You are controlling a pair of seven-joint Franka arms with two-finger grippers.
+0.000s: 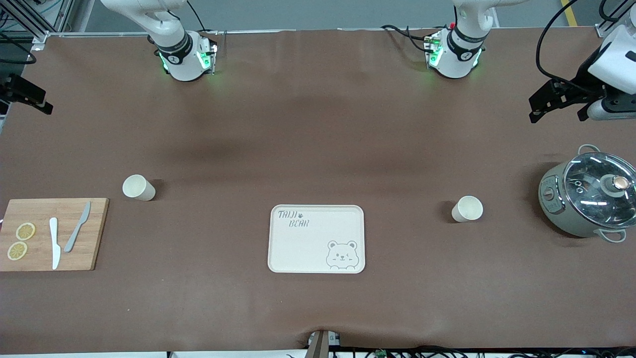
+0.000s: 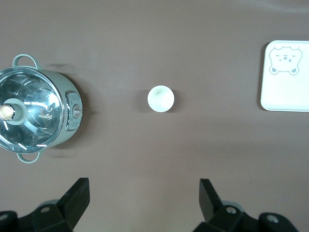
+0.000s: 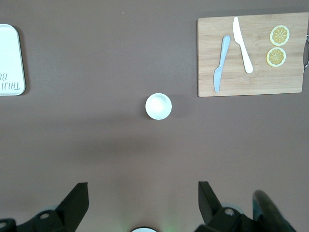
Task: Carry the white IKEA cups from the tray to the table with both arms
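Front view: two plain cream-white cups stand upright, empty.

Tray between two cups, both well apart.
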